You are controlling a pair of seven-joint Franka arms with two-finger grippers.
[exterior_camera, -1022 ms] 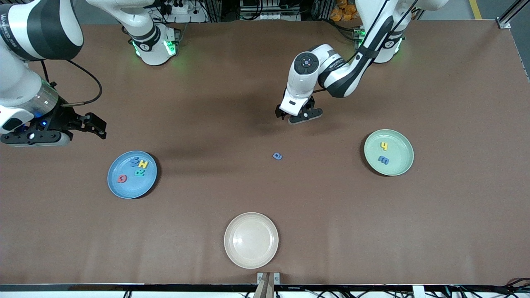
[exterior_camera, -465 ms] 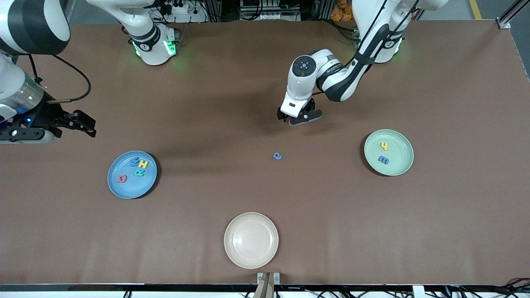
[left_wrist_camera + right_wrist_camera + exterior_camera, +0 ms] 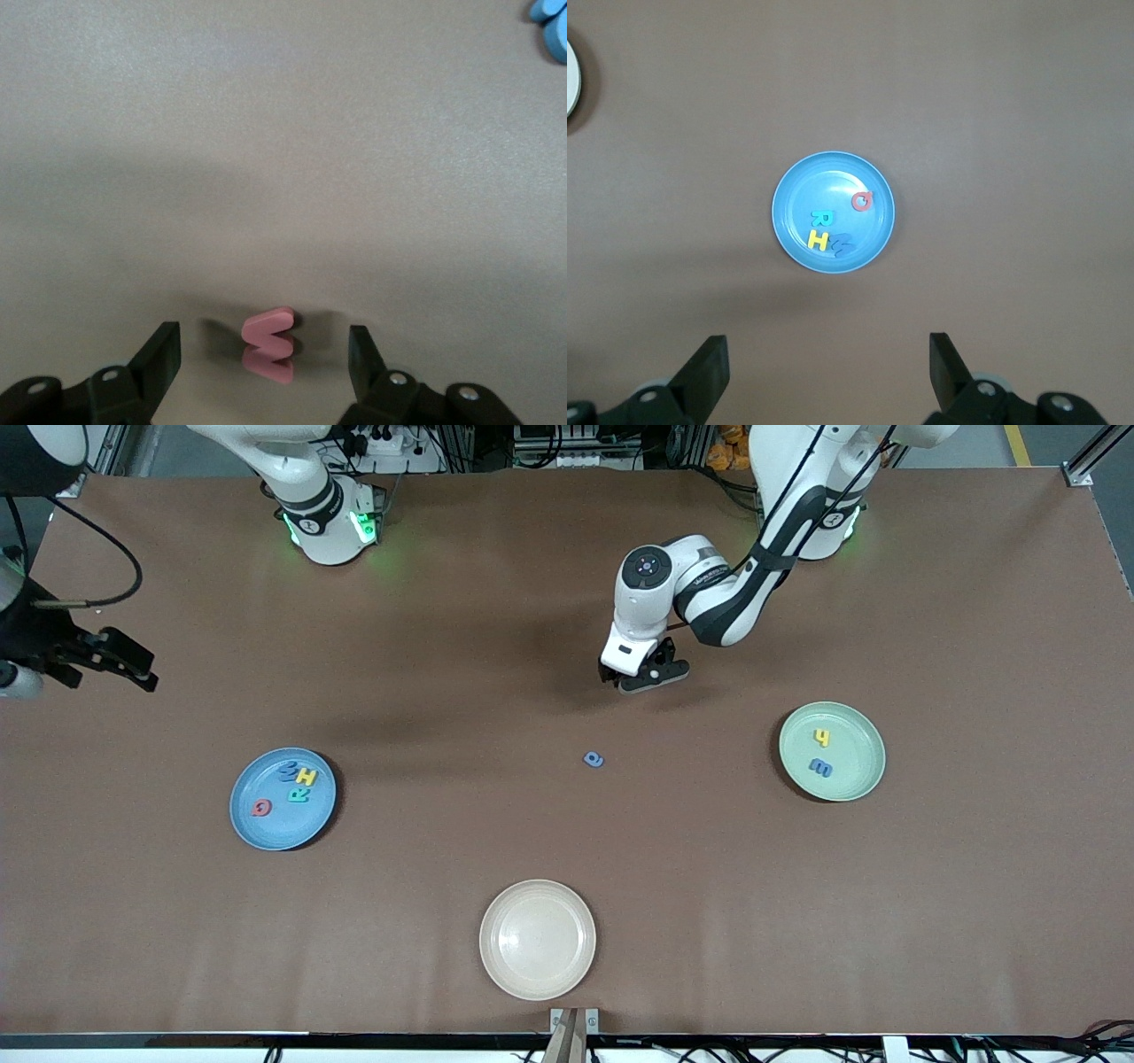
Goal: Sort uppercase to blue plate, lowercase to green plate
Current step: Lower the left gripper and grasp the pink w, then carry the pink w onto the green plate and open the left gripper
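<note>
Flat pink foam w (image 3: 268,344), zigzag-shaped

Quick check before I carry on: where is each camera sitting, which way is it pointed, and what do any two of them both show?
Front view: high across the table, facing both bases; shows both arms, the left pincer low over the table, the right pincer up near the right arm's end.
Left wrist view: on the left wrist, looking down at the pink w between its open fingers.
Right wrist view: on the right wrist, high above the blue plate; its open fingers show.
Shared: front and right wrist views both show the blue plate with four capitals.
</note>
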